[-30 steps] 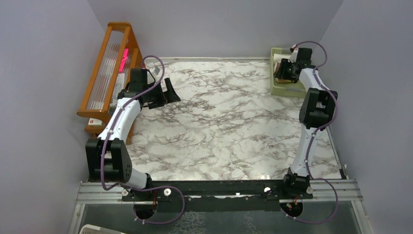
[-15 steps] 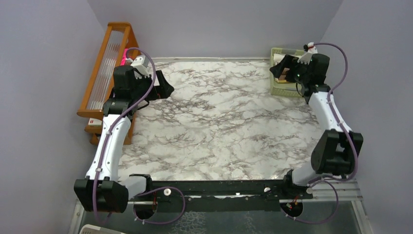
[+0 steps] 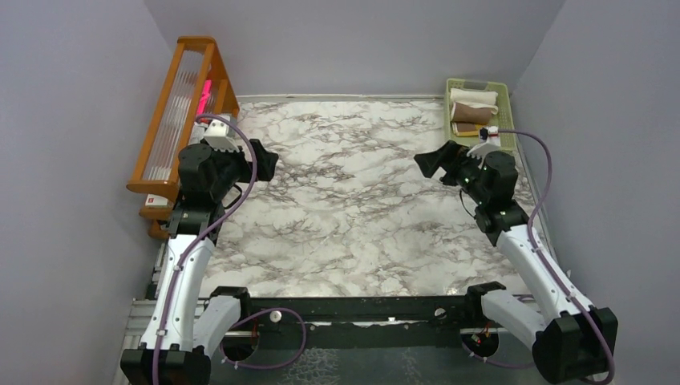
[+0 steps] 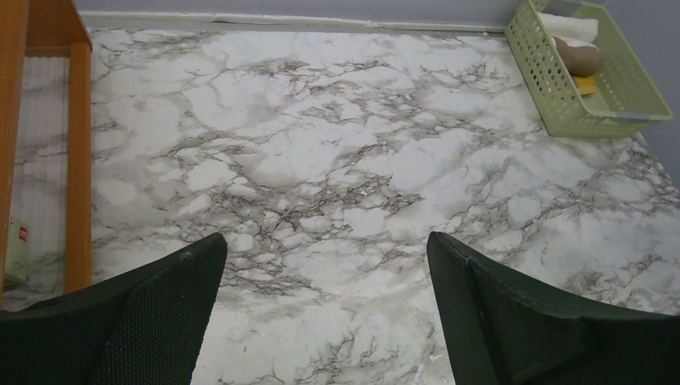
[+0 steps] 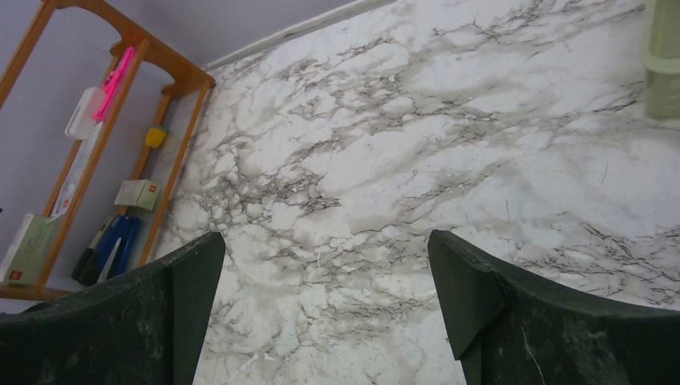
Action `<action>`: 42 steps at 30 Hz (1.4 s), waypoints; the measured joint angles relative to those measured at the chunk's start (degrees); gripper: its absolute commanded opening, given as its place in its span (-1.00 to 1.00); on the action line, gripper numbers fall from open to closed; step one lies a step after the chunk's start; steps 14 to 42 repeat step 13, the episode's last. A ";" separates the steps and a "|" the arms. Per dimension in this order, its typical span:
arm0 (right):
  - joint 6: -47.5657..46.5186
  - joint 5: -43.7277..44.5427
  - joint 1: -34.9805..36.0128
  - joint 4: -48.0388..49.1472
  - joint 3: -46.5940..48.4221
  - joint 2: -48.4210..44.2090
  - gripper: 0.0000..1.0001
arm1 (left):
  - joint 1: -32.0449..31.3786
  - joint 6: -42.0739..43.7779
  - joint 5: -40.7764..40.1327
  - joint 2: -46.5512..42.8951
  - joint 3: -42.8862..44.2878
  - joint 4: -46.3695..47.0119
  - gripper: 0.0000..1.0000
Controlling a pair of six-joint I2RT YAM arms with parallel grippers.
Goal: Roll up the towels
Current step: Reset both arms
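Observation:
Three rolled towels lie in the pale green basket point(image 3: 505, 120) at the table's far right corner: a cream-white one point(image 3: 473, 96) at the back, a brown one point(image 3: 473, 112) in the middle, and a yellow one point(image 3: 463, 128) nearest. The left wrist view shows them too: cream-white towel point(image 4: 571, 27), brown towel point(image 4: 580, 58), yellow towel point(image 4: 588, 85). My right gripper point(image 3: 429, 162) hovers open and empty over the marble, in front of and left of the basket. At the table's left side my left gripper point(image 3: 269, 162) is open, nothing between its fingers.
A wooden rack point(image 3: 180, 104) with a pink item and small boxes stands along the left edge; the right wrist view also shows this rack point(image 5: 120, 120). A corner of the basket point(image 5: 664, 64) shows at that view's right edge. The marble tabletop point(image 3: 353, 200) lies between the grippers.
My right gripper has opened, left the basket and drawn up and back to the front and left of it. The left arm has also pulled back a little, still open.

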 measured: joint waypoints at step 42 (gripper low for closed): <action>-4.66 4.04 0.00 -2.25 2.27 -5.77 1.00 | 0.00 1.29 -0.37 -0.55 -0.92 2.73 0.98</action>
